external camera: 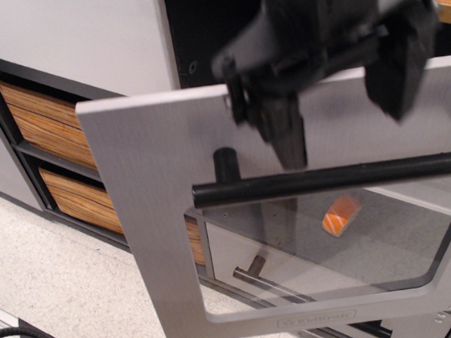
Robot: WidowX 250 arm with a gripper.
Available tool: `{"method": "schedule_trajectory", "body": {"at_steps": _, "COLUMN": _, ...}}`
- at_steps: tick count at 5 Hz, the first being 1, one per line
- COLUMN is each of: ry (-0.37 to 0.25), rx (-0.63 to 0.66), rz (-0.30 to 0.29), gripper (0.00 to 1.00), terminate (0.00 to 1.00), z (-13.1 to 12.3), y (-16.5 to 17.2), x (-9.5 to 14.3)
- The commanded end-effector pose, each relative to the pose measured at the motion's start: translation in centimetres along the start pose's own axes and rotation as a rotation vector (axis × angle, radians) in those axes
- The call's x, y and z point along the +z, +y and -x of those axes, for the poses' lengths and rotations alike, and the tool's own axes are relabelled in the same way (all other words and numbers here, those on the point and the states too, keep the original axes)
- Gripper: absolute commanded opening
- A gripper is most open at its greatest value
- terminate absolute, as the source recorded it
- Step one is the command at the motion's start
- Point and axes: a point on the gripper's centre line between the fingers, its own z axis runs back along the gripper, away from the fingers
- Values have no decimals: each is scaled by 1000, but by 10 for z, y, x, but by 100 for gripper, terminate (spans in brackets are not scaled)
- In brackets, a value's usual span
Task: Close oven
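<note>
The hand, fingers spread and gripping nothing, is pressing the oven door upward; pushing squarely above the black handle should be seating it flush.

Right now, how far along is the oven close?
Partly done: the door is swung well up, near upright, though a gap shows at its top edge. In hand: the gripper sits at that top edge above the handle, jaws apart, gripping nothing. Left: press the door flush shut.
</note>
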Motion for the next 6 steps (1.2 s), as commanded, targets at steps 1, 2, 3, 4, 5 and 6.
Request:
{"method": "schedule_trajectory", "body": {"at_steps": 1, "ry": 33, "rx": -103, "rz": 15, "gripper": 100, "terminate": 0, "z": 30, "y": -3, "x": -46}}
{"method": "schedule_trajectory", "body": {"at_steps": 2, "ry": 10, "rx": -164, "rz": -42, "gripper": 100, "terminate": 0, "z": 43, "y": 7, "x": -87}}
{"method": "schedule_trajectory", "body": {"at_steps": 3, "ry": -6, "rx": -157, "rz": -74, "gripper": 100, "terminate": 0, "z": 35, "y": 15, "x": -112}}
{"method": "schedule_trajectory", "body": {"at_steps": 4, "ry": -4, "rx": -134, "rz": -72, "gripper": 100, "terminate": 0, "z": 17, "y": 18, "x": -126}}
{"method": "schedule_trajectory", "body": {"at_steps": 5, "ry": -18, "rx": -116, "rz": -86, "gripper": 100, "terminate": 0, "z": -3, "y": 19, "x": -136}}
{"method": "schedule_trajectory", "body": {"at_steps": 6, "ry": -31, "rx": -85, "rz": -80, "gripper": 100, "terminate": 0, "z": -24, "y": 14, "x": -136}}
